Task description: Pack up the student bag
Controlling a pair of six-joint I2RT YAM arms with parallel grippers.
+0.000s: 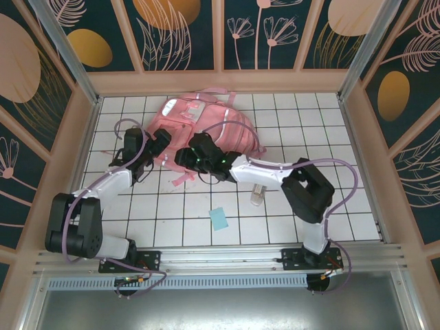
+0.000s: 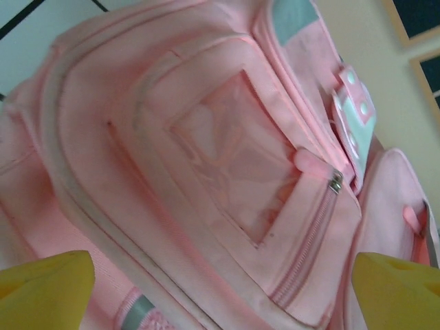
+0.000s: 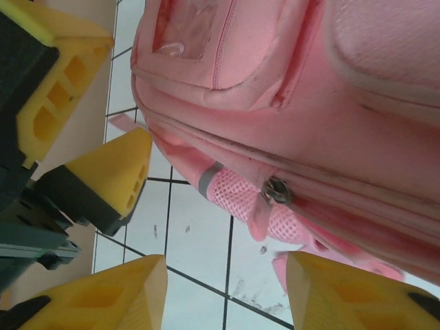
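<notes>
Legible text, labels, brands, numbers, signs: none found. Student bag (image 2: pixel 227 172): the pale mint patch (image 2: pixel 357 117), above and to the right of the left end effector (image 2: pixel 223 289), is too blurred to tell whether it bears any lettering.

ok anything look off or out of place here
Nothing looks damaged or spilled. The student bag lies flat, front up, with its straps sprawled. A small blue square and a clear item lie loose on the table, apart from the bag.
</notes>
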